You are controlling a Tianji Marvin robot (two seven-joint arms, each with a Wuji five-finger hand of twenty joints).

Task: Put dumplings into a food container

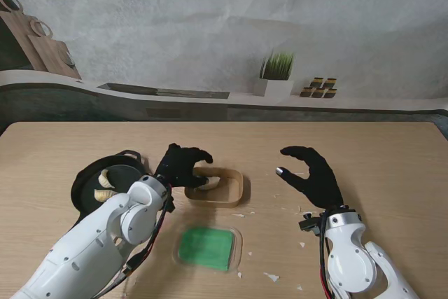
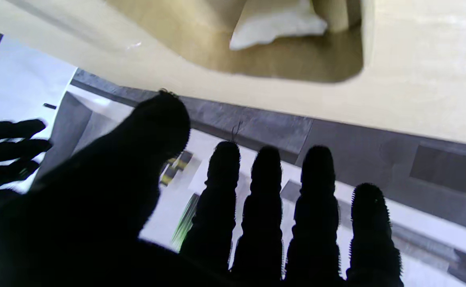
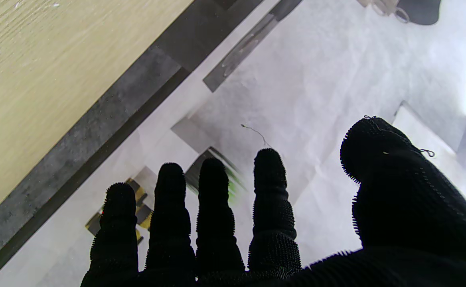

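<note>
Currently one dumpling (image 1: 209, 183) is seen lying inside the food container (image 1: 236, 195), directly beneath the left robot hand (image 1: 180, 164), fingers spread and empty; the right robot hand (image 1: 315, 176) is held open, well apart

The left hand (image 1: 180, 166) covers the far-left rim of the food container (image 1: 234, 188) and part of the dumpling (image 1: 210, 183) inside. The left arm hides much of the black plate (image 1: 87, 185). White scraps (image 1: 271, 277) on the counter (image 1: 364, 152) are too small to identify.
</note>
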